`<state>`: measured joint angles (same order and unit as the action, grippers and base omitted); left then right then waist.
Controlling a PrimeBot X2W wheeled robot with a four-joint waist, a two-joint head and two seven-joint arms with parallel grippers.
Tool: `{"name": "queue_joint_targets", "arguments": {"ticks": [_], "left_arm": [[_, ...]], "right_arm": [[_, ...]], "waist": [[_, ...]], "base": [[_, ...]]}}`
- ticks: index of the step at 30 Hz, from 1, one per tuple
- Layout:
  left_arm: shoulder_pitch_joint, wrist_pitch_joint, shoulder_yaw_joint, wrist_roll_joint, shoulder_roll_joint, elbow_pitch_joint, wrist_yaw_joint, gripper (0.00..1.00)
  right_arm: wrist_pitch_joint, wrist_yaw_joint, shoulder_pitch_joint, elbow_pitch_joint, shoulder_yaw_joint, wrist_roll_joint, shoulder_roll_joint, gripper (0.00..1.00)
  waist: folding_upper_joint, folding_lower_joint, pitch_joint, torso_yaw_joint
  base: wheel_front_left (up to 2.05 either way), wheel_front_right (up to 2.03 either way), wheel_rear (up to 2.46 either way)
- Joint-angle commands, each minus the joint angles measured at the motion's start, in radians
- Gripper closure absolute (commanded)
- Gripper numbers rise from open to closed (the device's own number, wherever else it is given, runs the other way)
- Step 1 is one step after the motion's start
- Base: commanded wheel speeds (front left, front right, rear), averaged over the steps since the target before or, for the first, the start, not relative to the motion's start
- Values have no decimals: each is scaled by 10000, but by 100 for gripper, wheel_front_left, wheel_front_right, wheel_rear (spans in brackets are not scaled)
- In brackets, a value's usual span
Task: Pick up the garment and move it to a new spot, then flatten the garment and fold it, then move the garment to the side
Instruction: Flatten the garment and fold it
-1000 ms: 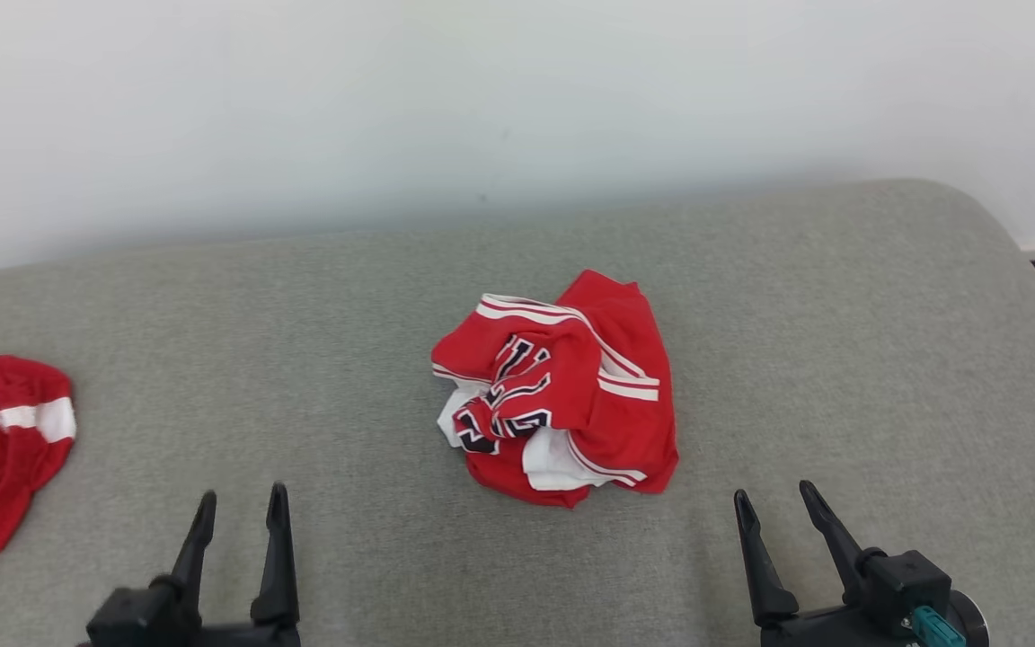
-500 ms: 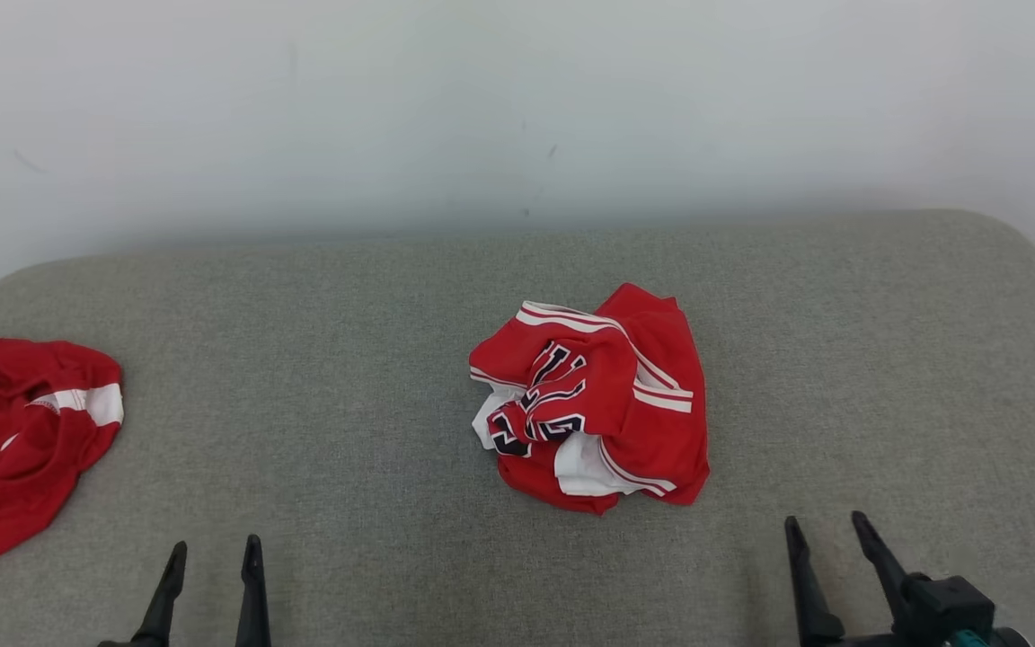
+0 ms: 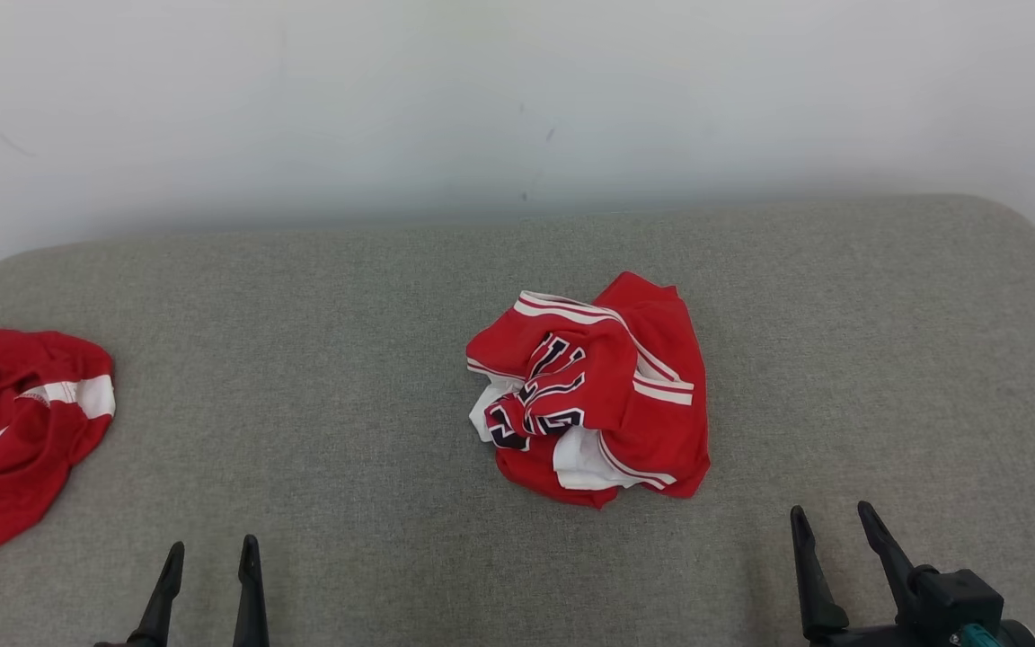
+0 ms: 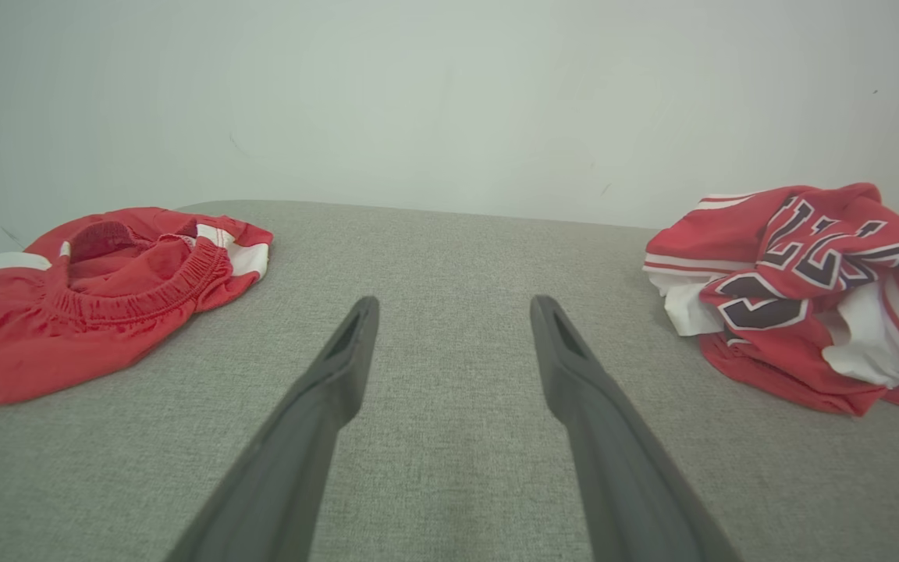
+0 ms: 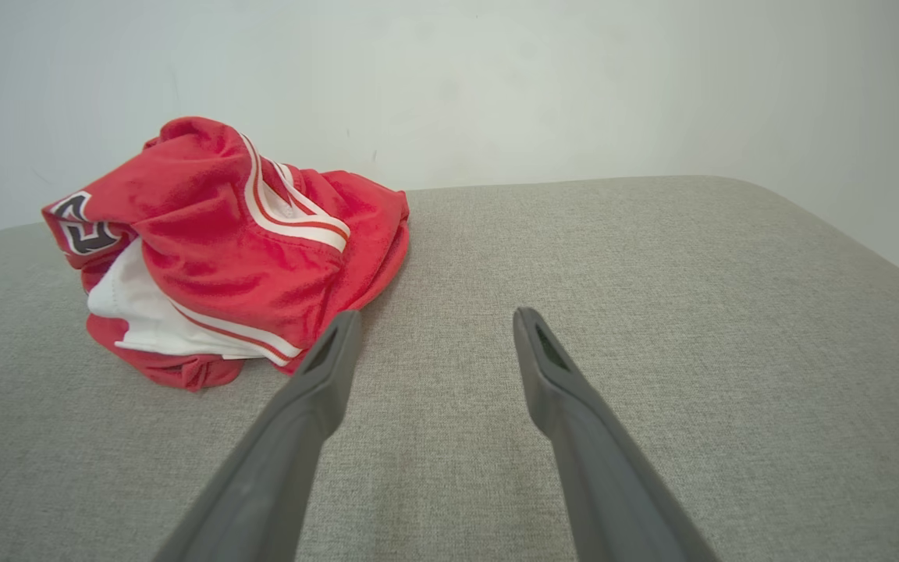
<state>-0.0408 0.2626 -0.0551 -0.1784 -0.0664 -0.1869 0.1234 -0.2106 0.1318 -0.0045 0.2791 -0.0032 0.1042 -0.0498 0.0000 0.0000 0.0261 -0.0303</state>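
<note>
We find the left gripper (image 3: 214,544) at 7 o'clock in the head view, low against the bottom edge. Its jaws stand wide apart with nothing between them. The right gripper (image 3: 830,509) sits at 5 o'clock, its jaws likewise spread and empty. Both are over bare grey cushion (image 3: 347,359). We cannot tell whether the tips touch the fabric.

The garment (image 3: 607,395) lies farther out, just right of the cushion's middle. It is crumpled into a heap and nothing holds it. It is red with white stripes and dark lettering edged in white, and white cloth shows on its near side. From the left gripper it lies toward 2 o'clock. From the right gripper it lies toward 11 o'clock. It is apart from both and nearer the right one. In the right wrist view the heap sits at 10 o'clock, and in the left wrist view at 3 o'clock.

The shorts (image 3: 14,431) lie at 9 o'clock in the head view, near the cushion's left end, partly cut off by the frame. They are red, with a gathered waistband and a white band, and are well apart from the garment with bare cushion between.

At 12 o'clock, beyond the cushion's far edge, stands a pale wall (image 3: 517,90) with a few small dark marks.
</note>
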Motion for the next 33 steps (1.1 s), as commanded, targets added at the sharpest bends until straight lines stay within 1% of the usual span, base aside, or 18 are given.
{"name": "queue_joint_targets", "arguments": {"ticks": [1, 11, 14, 18, 21, 26, 30, 33], "left_arm": [[-17, 35, 8, 40, 54, -8, 29, 0], [89, 35, 10, -37, 115, 39, 83, 0], [67, 33, 10, -96, 129, 59, 57, 0], [66, 34, 34, -105, 144, 60, 64, 0], [151, 35, 122, -69, 150, 18, 68, 0], [296, 34, 394, -110, 152, 20, 72, 0], [479, 34, 579, -154, 153, 49, 72, 0], [552, 34, 731, -176, 156, 16, 72, 0]], "right_arm": [[16, -21, -116, -25, 8, 51, -11, 0], [14, -21, -214, -47, 29, 113, -10, 0], [27, -21, -340, -57, 67, 247, -10, 0], [263, -21, -944, -42, 359, 684, -50, 0], [904, -21, -1712, 118, 651, 1052, -378, 0], [2770, -21, -3163, 907, 943, 1760, -840, 0], [4241, -21, -4134, 1760, 999, 2296, -958, 0], [5073, -21, -4638, 2404, 1056, 2509, -1019, 0]], "waist": [[0, 0, 34, 0], [0, 0, 83, 68], [0, 0, 92, 85], [0, 0, 155, 106], [0, 0, 216, 209], [0, 0, 405, 527], [0, 0, 660, 864], [0, 0, 887, 1114]], "base": [[0, 0, 0], [0, 0, 0], [0, 0, 0], [0, 0, 0], [0, 0, 0], [0, 0, 0], [0, 0, 0], [0, 0, 0]]}}
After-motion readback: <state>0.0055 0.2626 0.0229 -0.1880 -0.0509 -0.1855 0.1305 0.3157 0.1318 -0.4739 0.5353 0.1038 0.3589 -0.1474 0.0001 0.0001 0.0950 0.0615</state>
